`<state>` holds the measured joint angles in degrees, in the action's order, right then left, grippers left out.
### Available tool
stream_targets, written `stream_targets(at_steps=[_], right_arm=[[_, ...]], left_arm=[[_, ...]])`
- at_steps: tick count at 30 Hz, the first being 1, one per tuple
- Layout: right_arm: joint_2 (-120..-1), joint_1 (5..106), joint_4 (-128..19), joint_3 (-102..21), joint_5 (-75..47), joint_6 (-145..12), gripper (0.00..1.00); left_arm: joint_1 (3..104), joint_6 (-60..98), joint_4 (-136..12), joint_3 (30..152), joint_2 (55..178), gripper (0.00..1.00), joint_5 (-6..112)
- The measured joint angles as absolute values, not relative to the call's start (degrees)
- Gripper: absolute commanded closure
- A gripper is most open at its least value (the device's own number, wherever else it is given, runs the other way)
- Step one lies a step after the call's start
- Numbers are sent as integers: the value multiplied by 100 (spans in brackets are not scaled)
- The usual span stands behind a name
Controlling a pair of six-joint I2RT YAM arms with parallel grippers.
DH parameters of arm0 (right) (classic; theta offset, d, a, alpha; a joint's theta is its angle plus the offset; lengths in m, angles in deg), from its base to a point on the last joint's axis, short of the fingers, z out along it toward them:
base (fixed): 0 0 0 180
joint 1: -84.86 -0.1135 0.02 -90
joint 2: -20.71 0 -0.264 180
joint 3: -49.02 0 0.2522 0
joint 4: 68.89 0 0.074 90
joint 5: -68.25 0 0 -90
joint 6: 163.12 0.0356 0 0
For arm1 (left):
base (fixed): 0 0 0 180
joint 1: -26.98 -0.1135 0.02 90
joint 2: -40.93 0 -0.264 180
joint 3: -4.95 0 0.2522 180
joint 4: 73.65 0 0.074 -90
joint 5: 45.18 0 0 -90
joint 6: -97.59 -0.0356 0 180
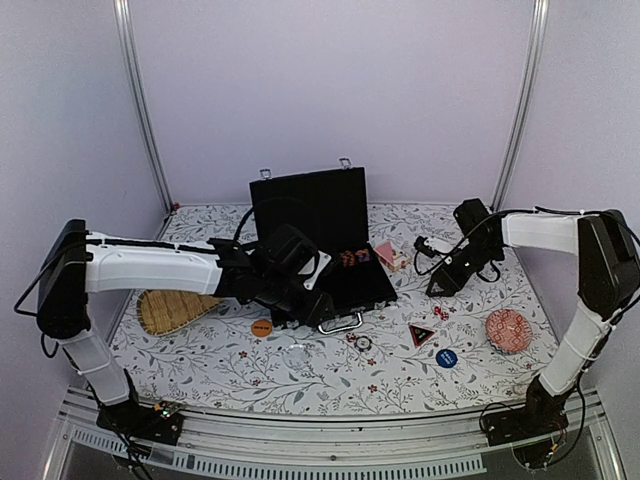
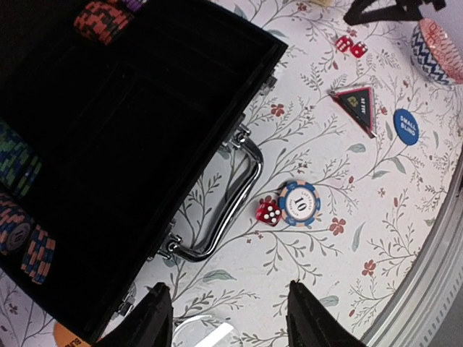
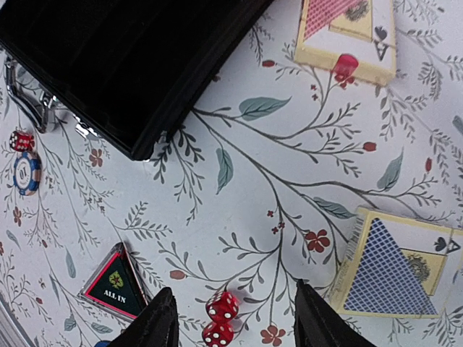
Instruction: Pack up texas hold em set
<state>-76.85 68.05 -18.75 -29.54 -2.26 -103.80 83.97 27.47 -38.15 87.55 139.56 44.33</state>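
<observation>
The black case (image 1: 330, 215) lies open at the table's middle, silver handle (image 2: 233, 199) towards me. Stacks of chips (image 2: 20, 217) sit in its left slots, more at the far end (image 2: 101, 18). My left gripper (image 2: 230, 314) is open and empty, hovering by the case's front edge (image 1: 310, 305). A "10" chip (image 2: 299, 203) and a red die (image 2: 268, 212) lie in front of the handle. My right gripper (image 3: 235, 318) is open above two red dice (image 3: 221, 322), also in the top view (image 1: 440, 283). A red deck (image 3: 347, 36) and a blue deck (image 3: 398, 267) lie on the cloth.
A triangular "ALL IN" marker (image 1: 422, 335), a blue disc (image 1: 446, 358) and an orange disc (image 1: 262, 327) lie near the front. A clear disc (image 2: 210, 334) lies under my left fingers. A woven straw tray (image 1: 175, 310) is left, a red patterned bowl (image 1: 510, 330) right.
</observation>
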Motion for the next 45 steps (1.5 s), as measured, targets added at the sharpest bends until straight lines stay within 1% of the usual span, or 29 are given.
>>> stream_targets(at_steps=[4, 8, 14, 20, 22, 26, 31, 34, 37, 39, 45], right_arm=[[-8067, 6704, -1672, -2973, -414, -10380, 45], [-8175, 6603, -1558, -2973, -585, -10395, 48], [-8269, 6470, -1543, -2973, -788, -10400, 53], [-8349, 6435, -1451, -2973, -937, -10400, 54], [-8349, 6411, -1414, -2971, -974, -10400, 57], [-8349, 6374, -1375, -2956, -1081, -10402, 66], [-8352, 6374, -1346, -2956, -1122, -10384, 72], [-8352, 6374, -1316, -2956, -1140, -10382, 72], [-8352, 6372, -1278, -2956, -1160, -10380, 67], [-8352, 6370, -1257, -2956, -1175, -10384, 67], [-8352, 6348, -1208, -2947, -1227, -10393, 78]], left_arm=[[8170, 2937, -3890, 8744, 14009, 47, 4481], [8012, 3033, -4010, 8740, 14009, 47, 4545], [7977, 3077, -4119, 8733, 14144, 48, 4610], [7977, 3088, -4119, 8716, 14214, 48, 4665], [7977, 3088, -4121, 8712, 14214, 48, 4671], [7977, 3088, -4130, 8681, 14214, 48, 4676], [7977, 3086, -4137, 8650, 14216, 48, 4682], [7977, 3088, -4165, 8620, 14214, 48, 4684], [7977, 3088, -4182, 8598, 14216, 48, 4684], [7977, 3088, -4215, 8572, 14216, 48, 4684], [7977, 3081, -4250, 8530, 14216, 48, 4687]])
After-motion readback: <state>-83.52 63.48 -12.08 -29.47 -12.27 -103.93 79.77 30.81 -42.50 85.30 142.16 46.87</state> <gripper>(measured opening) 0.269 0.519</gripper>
